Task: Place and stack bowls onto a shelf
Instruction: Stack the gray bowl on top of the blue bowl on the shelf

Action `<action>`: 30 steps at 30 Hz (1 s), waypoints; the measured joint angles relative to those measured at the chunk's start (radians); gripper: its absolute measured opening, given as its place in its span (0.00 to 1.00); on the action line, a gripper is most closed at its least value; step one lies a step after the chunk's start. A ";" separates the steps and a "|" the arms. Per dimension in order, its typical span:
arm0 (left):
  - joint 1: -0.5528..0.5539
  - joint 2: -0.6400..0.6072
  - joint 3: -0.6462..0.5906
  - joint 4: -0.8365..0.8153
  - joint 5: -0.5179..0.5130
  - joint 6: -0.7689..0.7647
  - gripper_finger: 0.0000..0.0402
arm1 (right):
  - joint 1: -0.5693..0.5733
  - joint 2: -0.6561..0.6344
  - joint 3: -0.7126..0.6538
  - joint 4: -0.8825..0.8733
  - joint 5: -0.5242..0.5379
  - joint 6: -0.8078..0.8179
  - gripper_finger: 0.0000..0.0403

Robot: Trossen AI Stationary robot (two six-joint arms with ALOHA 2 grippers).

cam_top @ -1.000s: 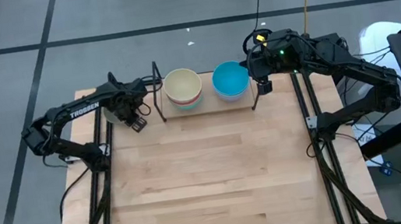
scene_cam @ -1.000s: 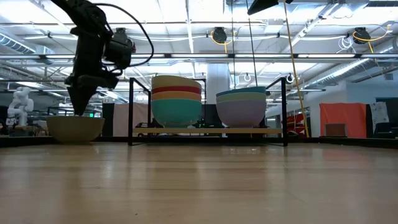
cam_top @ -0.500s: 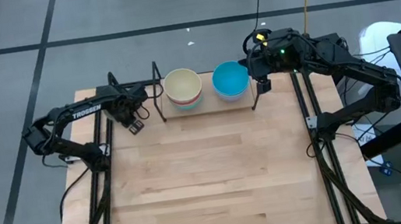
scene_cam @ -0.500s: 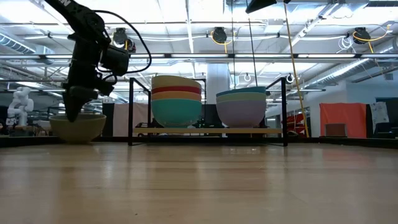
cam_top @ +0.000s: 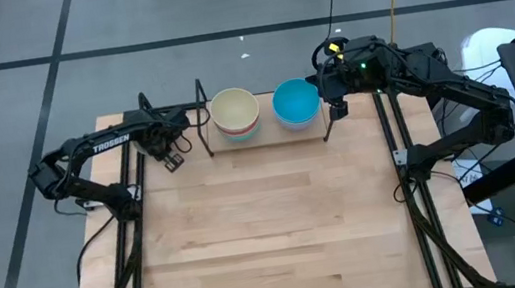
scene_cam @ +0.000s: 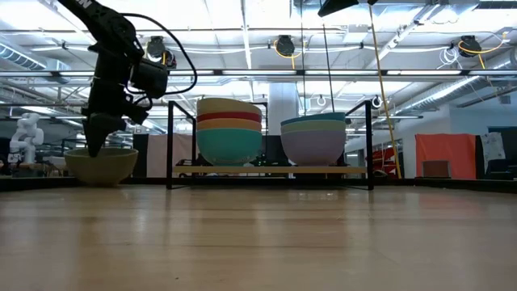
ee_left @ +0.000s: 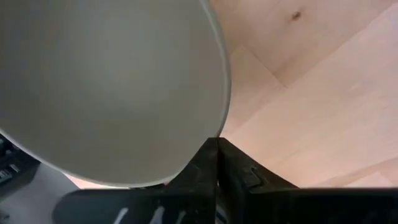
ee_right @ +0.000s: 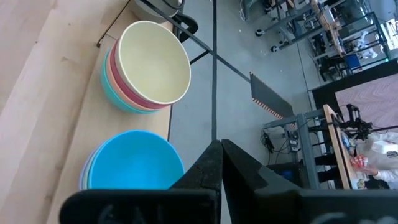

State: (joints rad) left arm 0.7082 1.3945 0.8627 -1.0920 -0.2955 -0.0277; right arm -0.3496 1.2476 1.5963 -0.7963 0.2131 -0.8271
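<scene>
high view: my left pincer (cam_top: 171,159) sat just left of the shelf (cam_top: 204,121). The cream-topped stack (cam_top: 235,112) and blue-topped stack (cam_top: 296,101) stood on the shelf. My right pincer (cam_top: 337,110) waited closed at its right end.
low view: the olive-grey bowl (scene_cam: 100,166) showed on the table, with my fingertips at its rim.
left wrist view: my fingers were closed at the bowl's edge; I couldn't tell if the rim was pinched.
right wrist view: showed inside both stacks.
step: judged to be grasping the last bowl.
next: lift it clear over the shelf frame.
</scene>
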 joint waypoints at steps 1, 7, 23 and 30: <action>0.000 0.000 0.000 -0.001 0.000 -0.014 0.01 | 0.000 0.000 0.000 0.000 0.000 -0.001 0.00; -0.004 0.000 0.000 -0.010 0.069 -0.086 0.01 | 0.000 -0.003 0.000 0.000 0.000 -0.001 0.00; -0.004 -0.001 0.000 -0.011 0.249 -0.248 0.08 | 0.000 -0.018 0.000 0.008 0.000 -0.001 0.00; -0.057 -0.001 0.000 -0.001 0.396 -0.272 0.07 | 0.000 -0.018 0.000 0.012 0.000 -0.008 0.00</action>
State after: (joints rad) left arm 0.6511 1.3937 0.8631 -1.0934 0.1006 -0.2994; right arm -0.3499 1.2301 1.5963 -0.7847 0.2127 -0.8347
